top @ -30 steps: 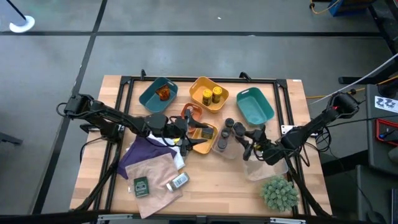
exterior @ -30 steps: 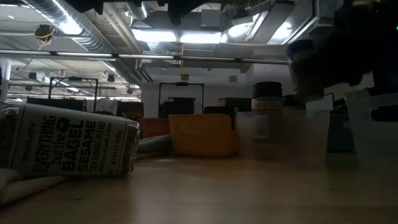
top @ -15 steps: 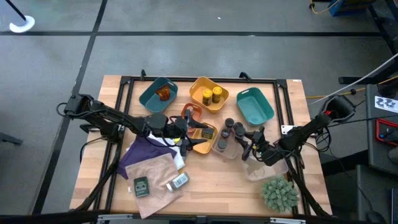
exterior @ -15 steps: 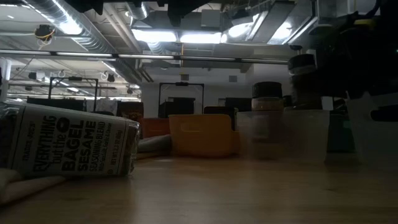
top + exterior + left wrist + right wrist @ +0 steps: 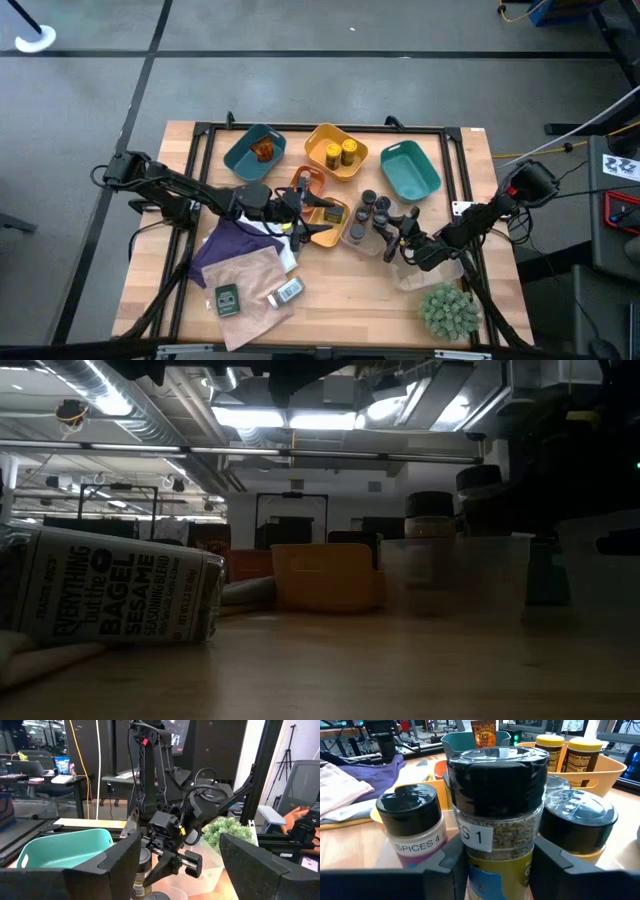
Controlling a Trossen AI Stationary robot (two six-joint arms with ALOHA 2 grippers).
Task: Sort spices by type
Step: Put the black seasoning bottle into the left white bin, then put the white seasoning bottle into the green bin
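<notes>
The right gripper [image 5: 385, 231] has lowered and shifted left, bringing its dark-lidded spice jar [image 5: 496, 815] down into the clear tray [image 5: 455, 575] beside the other jars.

Table [image 5: 330, 290] of pale matt wood; trays [image 5: 408, 172] of smooth plastic; jar [image 5: 499, 827] clear and glossy with a shiny black plastic lid [image 5: 496, 774]; purple cloth [image 5: 235, 243] soft and matt; plant [image 5: 447, 310] spiky, plastic-looking
</notes>
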